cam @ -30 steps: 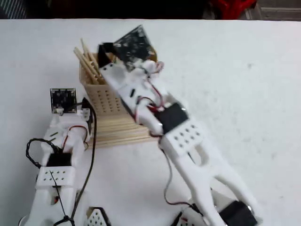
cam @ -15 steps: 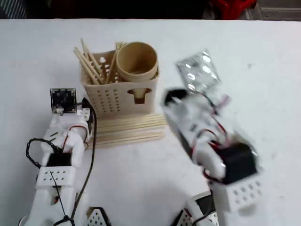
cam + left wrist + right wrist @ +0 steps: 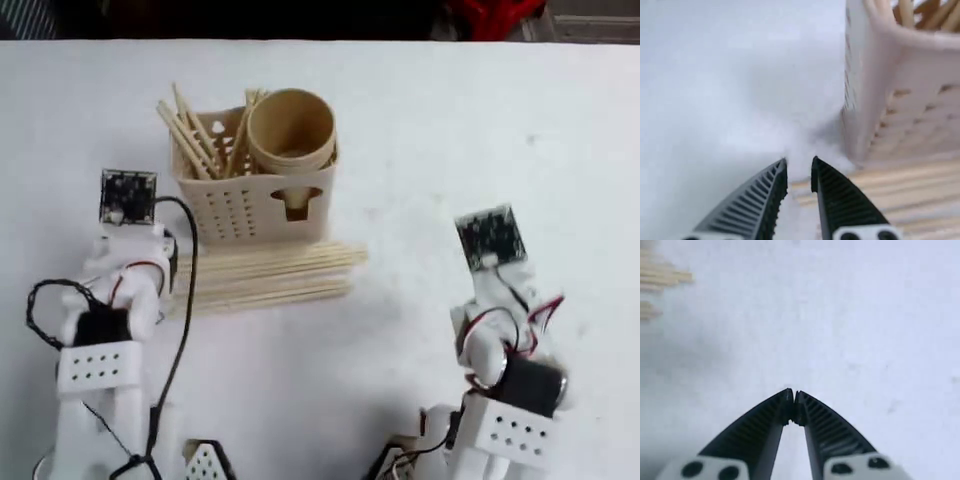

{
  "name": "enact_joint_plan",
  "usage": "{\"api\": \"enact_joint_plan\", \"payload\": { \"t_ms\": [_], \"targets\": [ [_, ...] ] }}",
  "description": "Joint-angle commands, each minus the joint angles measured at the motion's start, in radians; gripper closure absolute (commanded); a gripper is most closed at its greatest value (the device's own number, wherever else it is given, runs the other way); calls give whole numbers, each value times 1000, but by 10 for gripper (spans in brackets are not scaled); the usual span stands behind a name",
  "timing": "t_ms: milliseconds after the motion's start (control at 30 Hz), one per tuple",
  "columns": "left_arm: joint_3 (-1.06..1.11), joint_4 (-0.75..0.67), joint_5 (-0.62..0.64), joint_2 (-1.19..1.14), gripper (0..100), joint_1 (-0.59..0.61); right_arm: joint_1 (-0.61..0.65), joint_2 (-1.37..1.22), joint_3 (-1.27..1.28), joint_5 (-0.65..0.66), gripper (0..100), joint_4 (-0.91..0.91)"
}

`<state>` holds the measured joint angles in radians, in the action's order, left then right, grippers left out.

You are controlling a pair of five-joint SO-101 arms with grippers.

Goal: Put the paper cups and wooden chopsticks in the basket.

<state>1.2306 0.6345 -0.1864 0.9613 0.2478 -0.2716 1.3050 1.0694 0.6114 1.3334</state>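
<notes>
Where the high view looks down over the white surface [image 3: 500, 120], the perforated basket [image 3: 255, 205] is seen with a paper cup [image 3: 290, 125] standing inside it and a sheaf of upright chopsticks [image 3: 195, 135] leaning beside that cup. A row of loose chopsticks [image 3: 265, 275] is laid flat on the surface just in front of the basket. The left arm [image 3: 110, 300] is placed just beside one end of that row, while the right arm [image 3: 500, 340] is held well apart from it.

From the left wrist view, the left claw [image 3: 799, 167] is shown with its jaws parted by a narrow gap and nothing between them, above the end of the loose chopsticks, near the basket's corner.

From the right wrist view, the right claw [image 3: 792, 399] is shown pressed closed and empty over bare surface, with a few stick ends far off.

The cup step is judged done, and the loose chopsticks are what remains. A wider opening of the left claw is called for next, then a descent across the sticks, a firm pinch, and a lift that tips them into the basket.
</notes>
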Motion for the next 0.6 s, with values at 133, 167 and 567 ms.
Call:
{"api": "enact_joint_plan", "payload": {
  "t_ms": [133,167,567],
  "targets": [
    [-333,601,-167,19,902,5,-88,308,339,68,981,-65],
    [-359,652,-180,19,901,5,-94,349,367,68,981,-65],
    [-430,954,-397,13,898,-65,-54,496,605,58,981,-96]
  ]
}}
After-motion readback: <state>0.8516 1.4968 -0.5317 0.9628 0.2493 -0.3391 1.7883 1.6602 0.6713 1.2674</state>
